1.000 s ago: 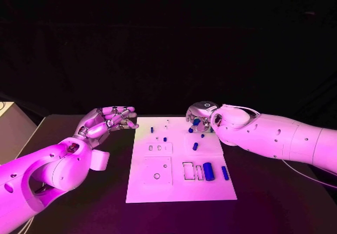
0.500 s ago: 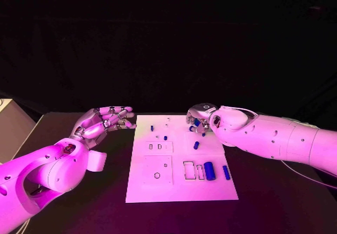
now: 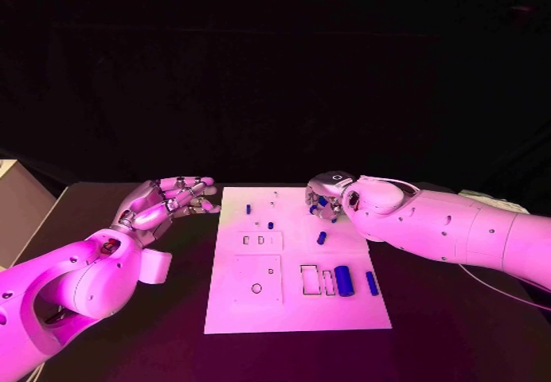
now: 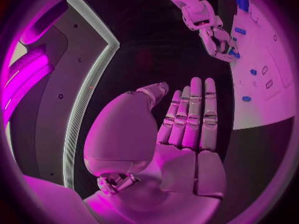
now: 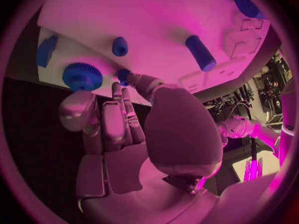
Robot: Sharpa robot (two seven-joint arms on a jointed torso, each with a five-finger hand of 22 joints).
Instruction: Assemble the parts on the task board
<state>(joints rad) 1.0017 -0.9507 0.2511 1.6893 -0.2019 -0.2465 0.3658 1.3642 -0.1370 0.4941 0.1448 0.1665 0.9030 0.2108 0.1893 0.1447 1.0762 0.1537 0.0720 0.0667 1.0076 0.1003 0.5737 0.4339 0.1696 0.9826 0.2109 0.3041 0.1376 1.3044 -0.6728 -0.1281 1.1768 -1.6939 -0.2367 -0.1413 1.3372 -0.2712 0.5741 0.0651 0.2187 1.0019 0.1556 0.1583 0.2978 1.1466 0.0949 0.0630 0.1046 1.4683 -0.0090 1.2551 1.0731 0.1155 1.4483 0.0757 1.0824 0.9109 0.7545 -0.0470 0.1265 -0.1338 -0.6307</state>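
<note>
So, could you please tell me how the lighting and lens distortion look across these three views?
Head view: magenta light washes the board and both arms, backdrop black. Left wrist view: fisheye bends the board's edge; left hand unevenly lit. Right wrist view: same cast; the blue gear looks sharp beside the right hand.
</note>
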